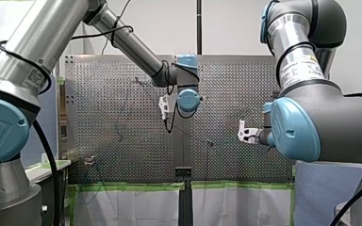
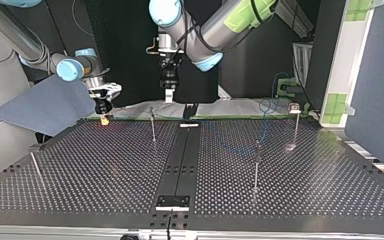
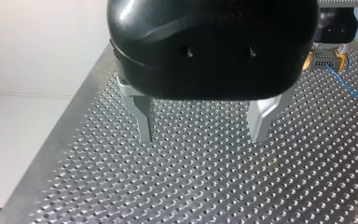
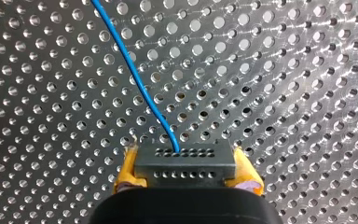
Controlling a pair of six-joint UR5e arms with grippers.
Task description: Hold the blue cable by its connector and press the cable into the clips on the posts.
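In the right wrist view my right gripper [image 4: 186, 171] is shut on a dark grey connector [image 4: 185, 156], its yellow pads [image 4: 127, 170] at either side. The blue cable [image 4: 135, 74] leaves the connector and runs ahead over the perforated table. My left gripper [image 3: 201, 135] hangs open above the table with nothing between its metal fingers [image 3: 143, 119]. Beyond it, the left wrist view shows the connector [image 3: 325, 59] in the other gripper, trailing blue cable [image 3: 354, 91]. In the top view my right gripper [image 2: 103, 114] is low at the back left and my left gripper [image 2: 167, 92] hangs mid-back.
Thin posts stand on the perforated table [image 2: 105, 175]: one [image 2: 153, 127] near the back middle, one [image 2: 256, 167] right of centre, one [image 2: 295, 125] at the back right, one [image 2: 36, 167] at the left. A blue cable loop [image 2: 268, 106] hangs at the back right.
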